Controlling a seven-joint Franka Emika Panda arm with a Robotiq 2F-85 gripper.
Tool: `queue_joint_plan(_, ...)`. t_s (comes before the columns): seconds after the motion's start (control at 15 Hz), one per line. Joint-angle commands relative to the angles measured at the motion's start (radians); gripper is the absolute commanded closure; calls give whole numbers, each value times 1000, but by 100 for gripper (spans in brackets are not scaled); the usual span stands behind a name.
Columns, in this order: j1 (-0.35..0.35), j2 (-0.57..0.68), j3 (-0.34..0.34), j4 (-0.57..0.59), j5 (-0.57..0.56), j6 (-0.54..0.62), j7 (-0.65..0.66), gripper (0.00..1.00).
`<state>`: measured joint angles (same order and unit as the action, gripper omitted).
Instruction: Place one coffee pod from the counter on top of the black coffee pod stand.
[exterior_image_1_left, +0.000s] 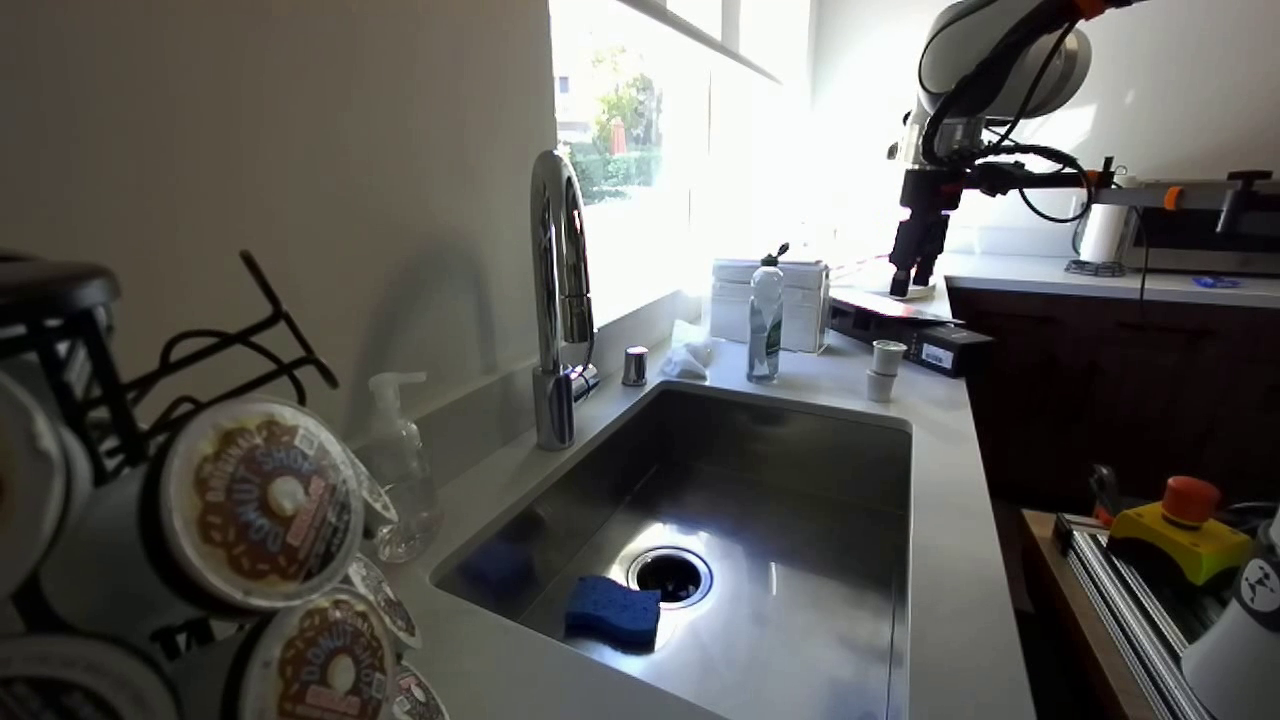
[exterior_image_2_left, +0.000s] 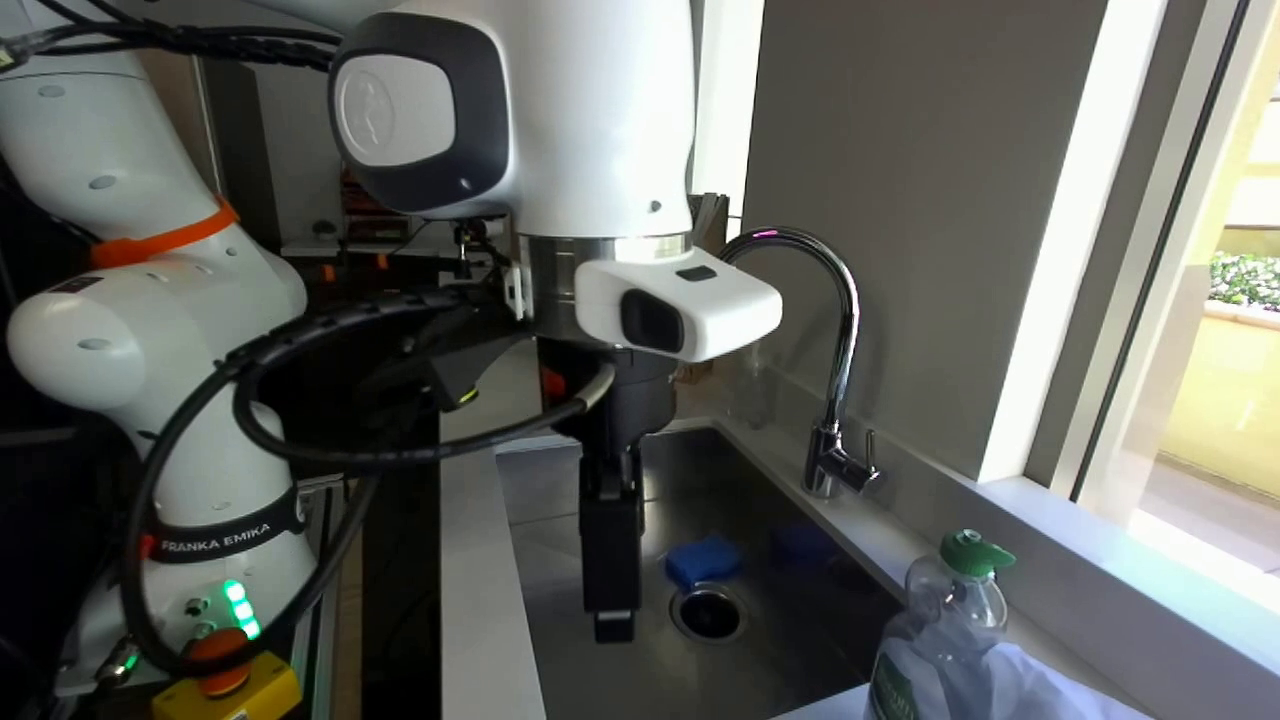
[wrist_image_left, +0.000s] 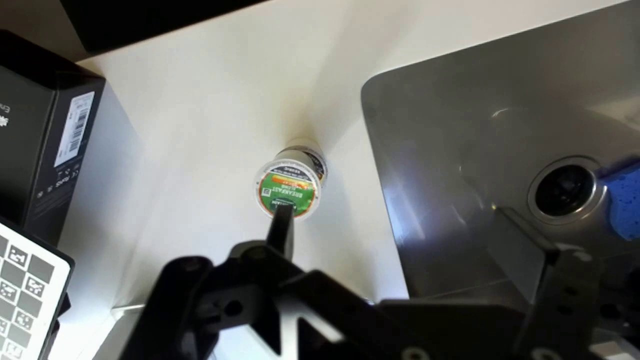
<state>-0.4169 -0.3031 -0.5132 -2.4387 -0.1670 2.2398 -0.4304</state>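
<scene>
Wrist view: gripper (wrist_image_left: 390, 209) spread wide, nothing held; one fingertip overlaps the top coffee pod (wrist_image_left: 292, 189), the other lines up with the sink (wrist_image_left: 435, 150). I'd centre over the pod before descending, then pinch it alone, sparing the lower pod (wrist_image_left: 322, 162) beneath. Printed lid up, lettering inverted here.

In an exterior view: stack on the counter (exterior_image_1_left: 945, 450), squat, lid-to-base axis near upright; black coffee pod stand (exterior_image_1_left: 65, 285) past the sink's opposite end.

In an exterior view: fingers (exterior_image_2_left: 612, 540) edge-on, gap unreadable.
</scene>
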Motion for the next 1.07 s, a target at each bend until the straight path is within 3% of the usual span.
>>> queue_joint_plan(0.0, 14, 69, -42, 20, 51, 64, -106, 0)
queue_joint_plan(0.4, 9, 157, -65, 47, 106, 103, -165, 0)
queue_joint_plan(0.47, -3, 110, -50, 25, 74, 79, -144, 0)
queue_joint_plan(1.0, -1, 164, -61, 47, 109, 102, -187, 0)
